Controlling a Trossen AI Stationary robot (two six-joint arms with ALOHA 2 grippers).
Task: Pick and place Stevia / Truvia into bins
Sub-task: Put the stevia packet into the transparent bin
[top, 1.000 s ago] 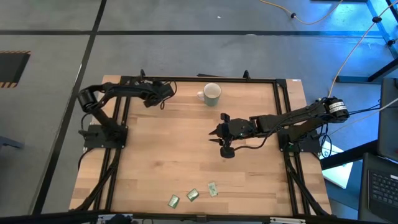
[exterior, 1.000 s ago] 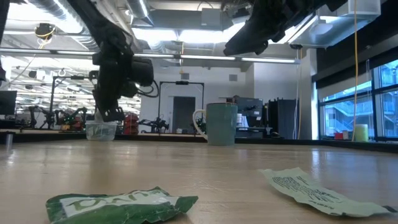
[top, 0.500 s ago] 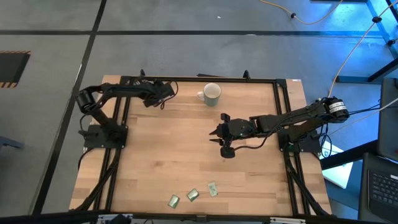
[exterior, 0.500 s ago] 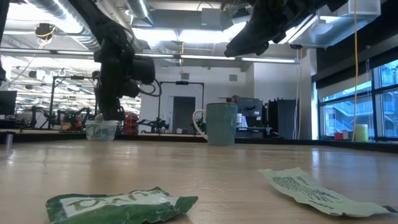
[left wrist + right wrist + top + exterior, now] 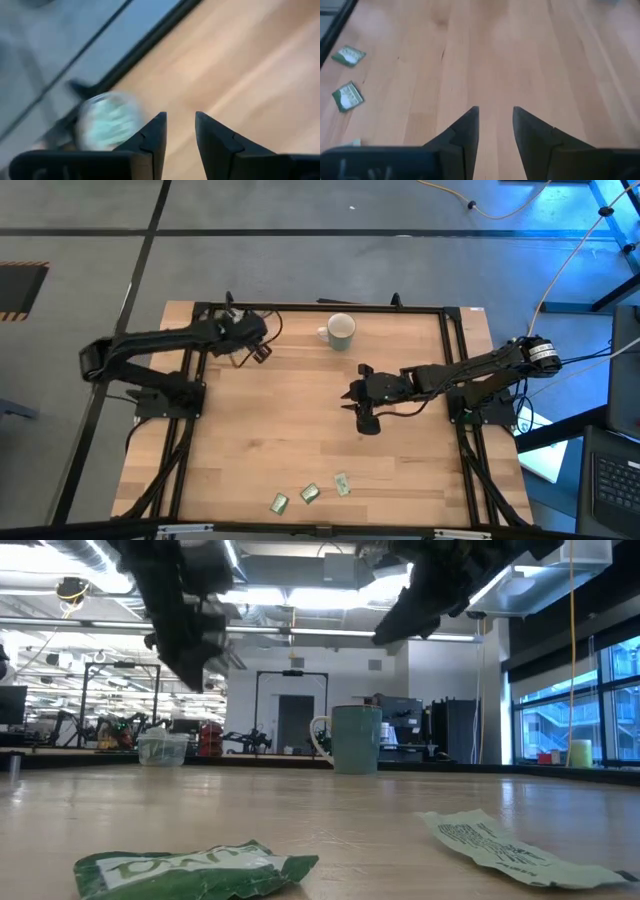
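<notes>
Hovering near the clear cup point(image 5: 107, 127) at the table's far left, the left gripper point(image 5: 262, 352) shows fingers apart, holding nothing. Three sachets point(image 5: 310, 493) lie at the near edge; the right gripper point(image 5: 358, 395), fingers apart, hangs mid-table, the mug point(image 5: 341, 331) beyond it.

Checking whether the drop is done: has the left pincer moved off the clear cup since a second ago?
Yes. In the high view the left pincer now sits slightly nearer the mug, away from the table's far-left corner, its fingers apart and empty.

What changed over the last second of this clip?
The left gripper opened, empty, and its arm pulled away from the clear cup, rising. The right gripper shifted slightly, open over the table. The mug and three sachets stayed put.
</notes>
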